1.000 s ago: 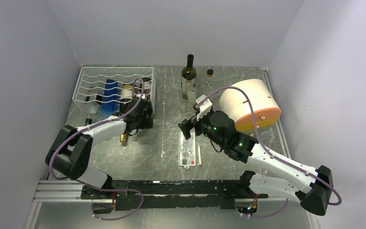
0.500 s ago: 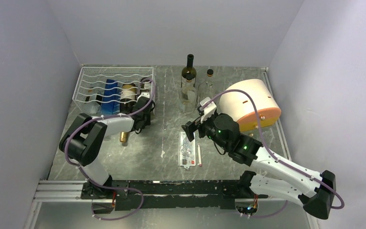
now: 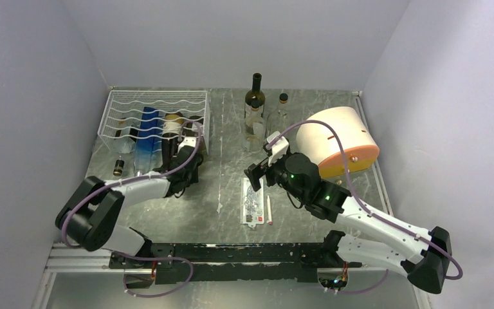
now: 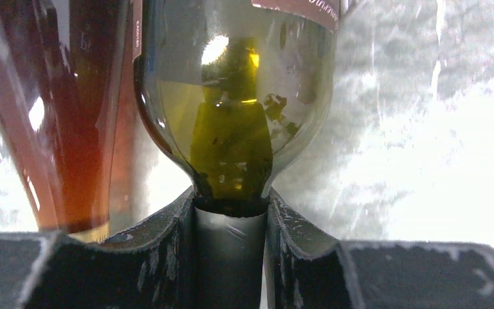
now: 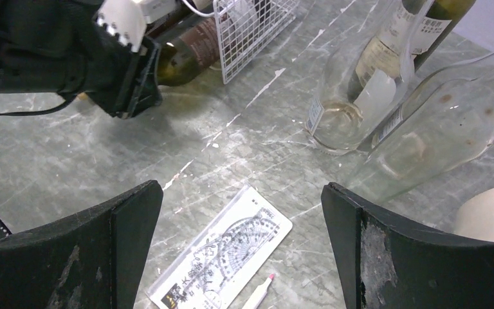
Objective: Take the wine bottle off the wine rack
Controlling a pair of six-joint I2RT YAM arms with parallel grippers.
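- Here, the left gripper (image 4: 230, 257) is clamped on the neck of the green wine bottle (image 4: 231, 96), fingers (image 4: 167, 251) tight against the glass.
- The bottle lies at the near right corner of the wine rack (image 3: 156, 93), neck poking out past its front.
- Right of the rack, the right gripper (image 5: 241, 193) hangs spread wide, holding nothing.

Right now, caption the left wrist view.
Left tool shut on the neck of a green wine bottle, an amber bottle alongside.
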